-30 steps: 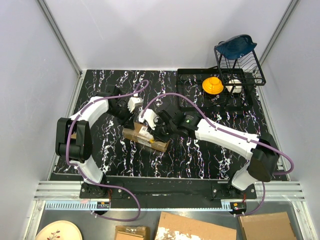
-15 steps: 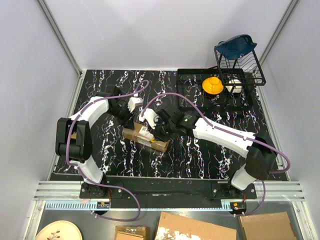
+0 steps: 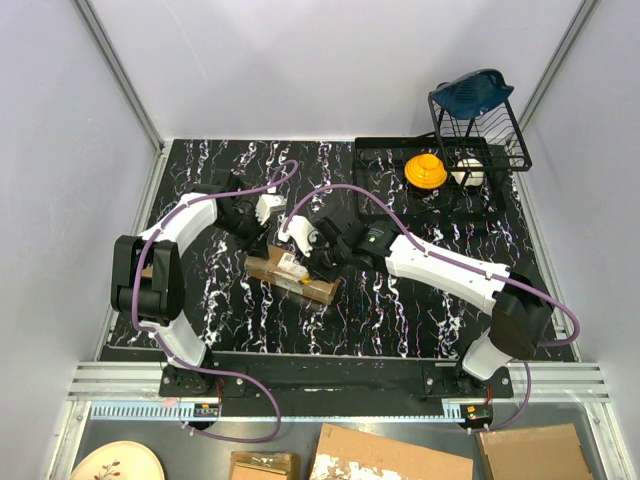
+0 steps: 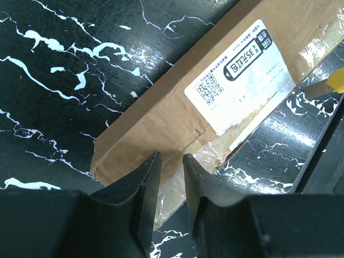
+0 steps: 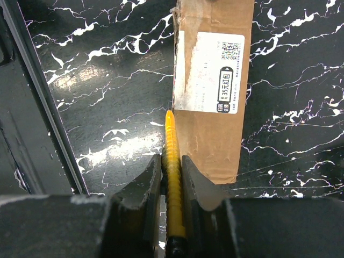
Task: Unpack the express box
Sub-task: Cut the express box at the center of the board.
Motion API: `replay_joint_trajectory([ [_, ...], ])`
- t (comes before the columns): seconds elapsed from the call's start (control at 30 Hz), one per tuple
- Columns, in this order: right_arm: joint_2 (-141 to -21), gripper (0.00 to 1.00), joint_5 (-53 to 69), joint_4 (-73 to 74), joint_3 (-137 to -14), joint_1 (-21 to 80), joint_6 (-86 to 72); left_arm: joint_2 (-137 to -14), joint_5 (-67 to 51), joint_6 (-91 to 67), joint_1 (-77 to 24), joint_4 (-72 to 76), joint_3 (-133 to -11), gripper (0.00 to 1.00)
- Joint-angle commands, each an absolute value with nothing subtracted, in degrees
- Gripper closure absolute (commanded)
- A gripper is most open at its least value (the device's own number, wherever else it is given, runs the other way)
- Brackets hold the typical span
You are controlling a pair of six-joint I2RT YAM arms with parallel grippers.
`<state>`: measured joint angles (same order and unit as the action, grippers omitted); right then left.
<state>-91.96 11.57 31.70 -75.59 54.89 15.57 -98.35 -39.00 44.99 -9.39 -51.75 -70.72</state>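
The black marbled tabletop [image 3: 400, 300] carries the express box [image 3: 292, 275], lying slantwise mid-table between the arms. The left pincer [image 4: 171, 166], jaws narrowly parted and empty, sits over one end, apparently to steady it. The right pincer [image 5: 171, 164] is clenched on a yellow utility knife [image 5: 171, 140], likely to slit the tape. Both wrist views show its tip at the box's taped side edge.

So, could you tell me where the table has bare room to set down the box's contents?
The widest bare patch is the near strip of table between the box and the arm bases. The back, left of the tray, is bare too, bar a cable. Mid-table is crowded: both arms meet over the box, the right jaws holding a knife.
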Motion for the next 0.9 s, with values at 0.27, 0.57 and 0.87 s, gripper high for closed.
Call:
replay_joint_trajectory([
  [0.27,-90.4,1.00,11.2,30.1,-75.5,54.1,15.5,-101.5,-34.2,47.4,-10.6,-47.7,-68.0,0.69],
  [0.57,-90.3,1.00,10.5,30.2,-75.9,53.9,15.7,-101.8,-34.3,47.6,-10.6,-47.6,-67.7,0.69],
  [0.87,-89.7,1.00,10.9,30.7,-76.1,53.9,15.6,-102.0,-34.6,47.5,-10.6,-47.6,-67.8,0.69],
])
